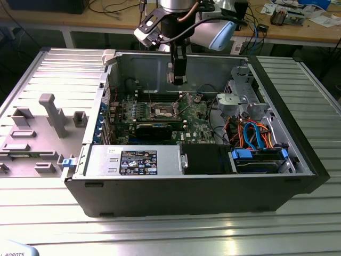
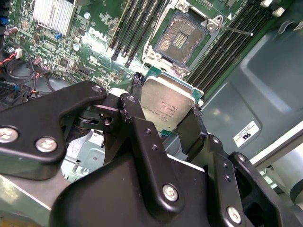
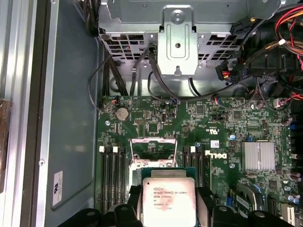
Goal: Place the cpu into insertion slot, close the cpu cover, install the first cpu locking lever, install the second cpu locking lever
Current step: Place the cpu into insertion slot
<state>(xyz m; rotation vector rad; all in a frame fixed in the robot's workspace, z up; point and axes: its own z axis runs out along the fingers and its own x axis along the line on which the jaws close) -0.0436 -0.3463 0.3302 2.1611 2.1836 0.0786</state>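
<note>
grips the cpu (image 2: 166, 106) by two opposite edges in the tool (image 1: 177, 79), metal top facing both wrist views. hangs it clear above the bare insertion slot (image 2: 182, 38) (nothing seated yet). shows the cpu cover (image 3: 154, 140) seemingly swung open on the green motherboard (image 3: 213, 118), inside the open computer case (image 1: 186, 192). leaves every step undone, by the look of it: seating, cover closing, both latchings.

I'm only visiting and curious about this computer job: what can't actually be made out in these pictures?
- Underside of the cpu: faces away in both wrist views, gripped by the end effector.
- Contacts in the insertion slot: too fine in the second wrist view; the cpu covers them in the first wrist view.
- Gap between cpu and slot: exterior view, too small to judge.
</note>
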